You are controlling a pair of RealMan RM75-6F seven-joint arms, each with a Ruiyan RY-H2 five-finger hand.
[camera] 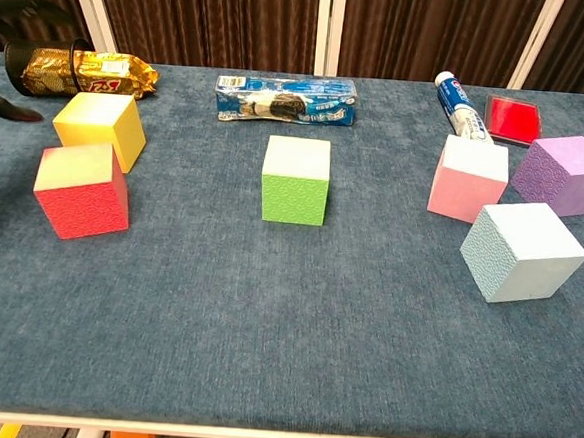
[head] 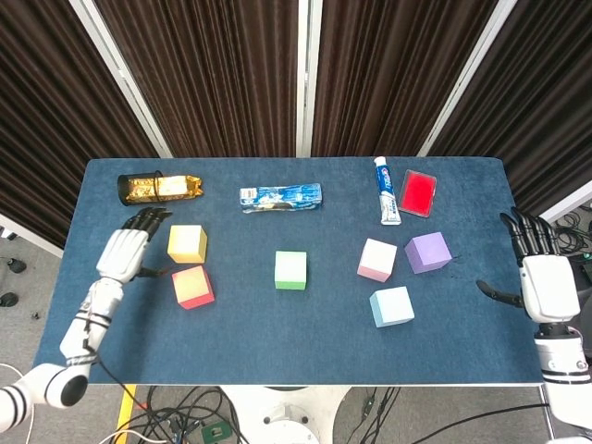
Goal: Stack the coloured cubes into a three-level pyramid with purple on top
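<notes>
Six cubes lie apart on the blue table (head: 277,338): yellow (head: 187,243) (camera: 101,127), red (head: 192,286) (camera: 82,189), green (head: 290,270) (camera: 296,179), pink (head: 376,260) (camera: 468,178), purple (head: 428,252) (camera: 564,174) and light blue (head: 391,306) (camera: 520,251). My left hand (head: 126,252) hovers open just left of the yellow and red cubes, fingers spread, touching neither; only its dark fingertips (camera: 21,5) show in the chest view. My right hand (head: 538,277) is open past the table's right edge, well right of the purple cube.
Along the far edge lie a gold snack pack in a black mesh cup (head: 157,187), a blue biscuit pack (head: 280,196), a toothpaste tube (head: 387,190) and a red flat box (head: 418,192). Dark curtains hang behind the table.
</notes>
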